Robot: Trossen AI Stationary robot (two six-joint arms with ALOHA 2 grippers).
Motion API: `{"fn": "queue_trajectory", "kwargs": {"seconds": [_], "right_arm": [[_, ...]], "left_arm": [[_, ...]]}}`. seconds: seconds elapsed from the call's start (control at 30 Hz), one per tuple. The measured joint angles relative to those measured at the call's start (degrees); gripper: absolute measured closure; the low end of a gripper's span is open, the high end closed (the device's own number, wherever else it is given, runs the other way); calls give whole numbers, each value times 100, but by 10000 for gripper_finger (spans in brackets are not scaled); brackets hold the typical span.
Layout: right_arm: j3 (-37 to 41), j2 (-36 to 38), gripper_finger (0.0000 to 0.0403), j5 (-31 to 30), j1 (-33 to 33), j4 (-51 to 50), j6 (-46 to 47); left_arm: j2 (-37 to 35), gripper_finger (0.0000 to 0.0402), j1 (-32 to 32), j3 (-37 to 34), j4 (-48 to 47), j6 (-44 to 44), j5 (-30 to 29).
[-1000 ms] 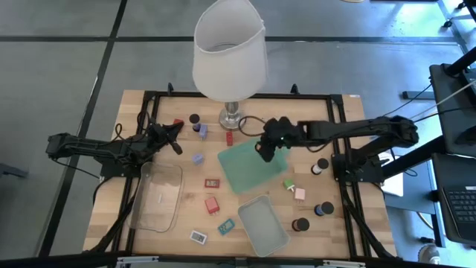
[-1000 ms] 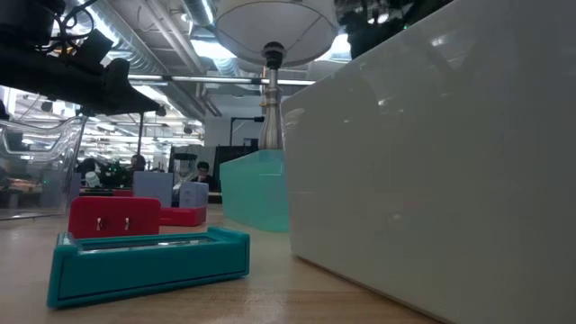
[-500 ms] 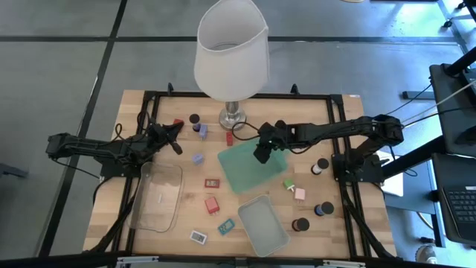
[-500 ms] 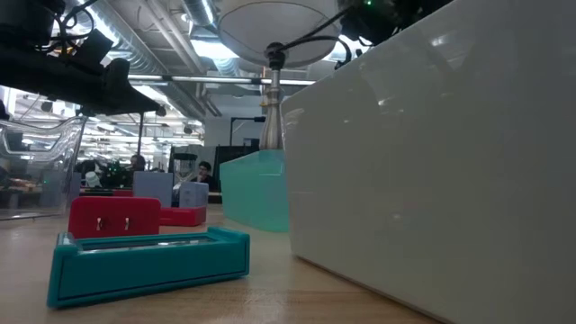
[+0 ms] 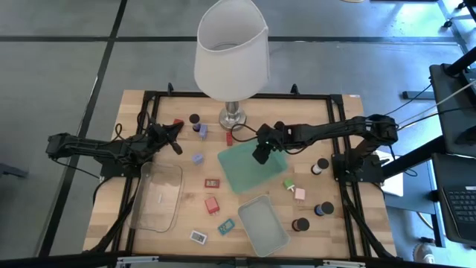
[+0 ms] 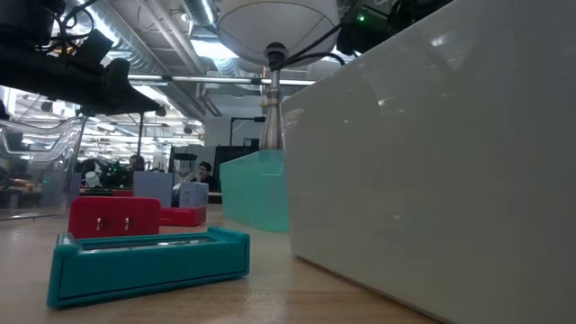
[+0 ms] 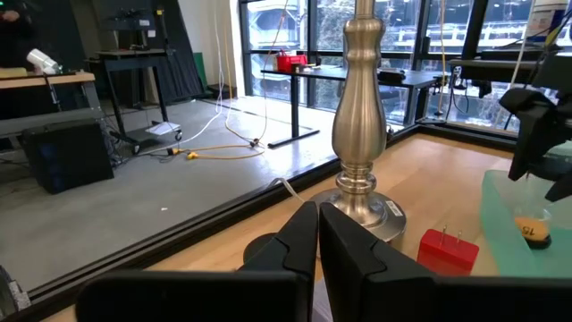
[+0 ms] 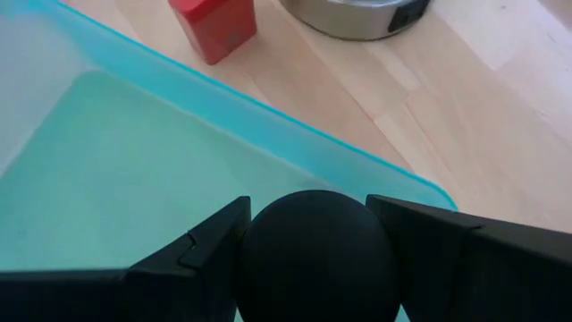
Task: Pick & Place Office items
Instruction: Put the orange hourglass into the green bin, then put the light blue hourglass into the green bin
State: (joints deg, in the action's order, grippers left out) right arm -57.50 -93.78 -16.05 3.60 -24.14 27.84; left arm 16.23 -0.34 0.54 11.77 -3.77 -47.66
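Since a second ago my right gripper [image 5: 259, 156] has come down over the mint tray, jaws clamped on a dark cylinder [image 8: 315, 259], so a release should land it inside. My left gripper [image 5: 177, 147] waits near the lamp [image 5: 230, 56], jaws pressed shut on nothing. Other office items [image 5: 213, 205] lie scattered over the pale wooden worktop [image 5: 312, 223]; beyond it, grey floor.

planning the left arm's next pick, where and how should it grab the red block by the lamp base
Grip the red block across its two flat side faces, coming straight down from above. It stands upright with its top clear, but the lamp base and the mint tray crowd its sides, so a sideways approach looks tight.
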Motion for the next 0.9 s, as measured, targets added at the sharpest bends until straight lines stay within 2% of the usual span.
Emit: {"fn": "queue_trajectory", "kwargs": {"seconds": [0.3, 0.7, 0.9], "right_arm": [[1, -13, 183, 19, 0, 53, 0], [-5, 100, 127, -3, 17, 45, -279], [-733, 508, 118, -31, 83, -981, -466]], "left_arm": [[0, 390, 0, 0, 0, 0, 0], [0, 394, 0, 0, 0, 0, 0], [0, 394, -1, 0, 0, 0, -2]]}}
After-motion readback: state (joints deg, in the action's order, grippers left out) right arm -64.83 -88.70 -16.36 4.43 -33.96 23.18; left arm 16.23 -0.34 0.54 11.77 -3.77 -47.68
